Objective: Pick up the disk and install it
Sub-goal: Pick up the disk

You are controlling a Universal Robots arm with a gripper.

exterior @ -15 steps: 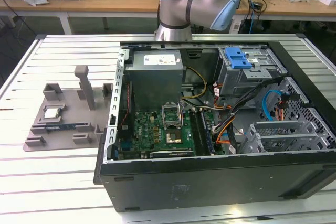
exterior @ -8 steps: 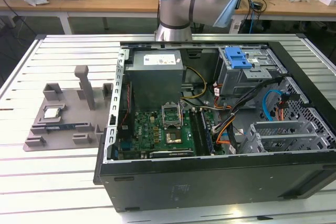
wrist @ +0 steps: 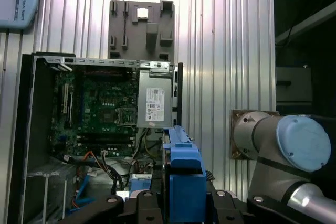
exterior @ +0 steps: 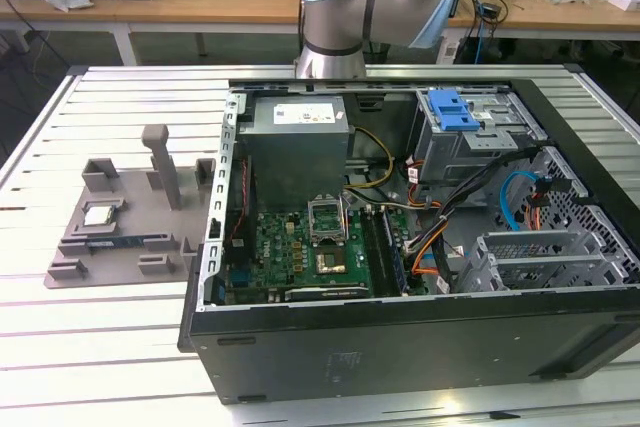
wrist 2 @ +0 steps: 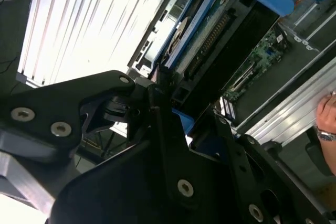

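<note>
On the exterior view's left, a grey fixture (exterior: 70,272) is lying on the slatted table (exterior: 120,347), carrying a small silver chip (exterior: 100,215). Just beside it, the open case (exterior: 400,337) is lying on its side, showing the motherboard (exterior: 290,247), the power supply (exterior: 298,142) and, further right, a drive cage (exterior: 480,142) topped by a blue latch (exterior: 450,109). The arm (exterior: 350,7) is standing behind the case. In both wrist views, the gripper (wrist: 184,205) is pinching the disk (wrist: 184,174) by its blue frame, holding it in the air, well apart from the case. A person's hand (wrist 2: 326,121) is showing in the second wrist view.
</note>
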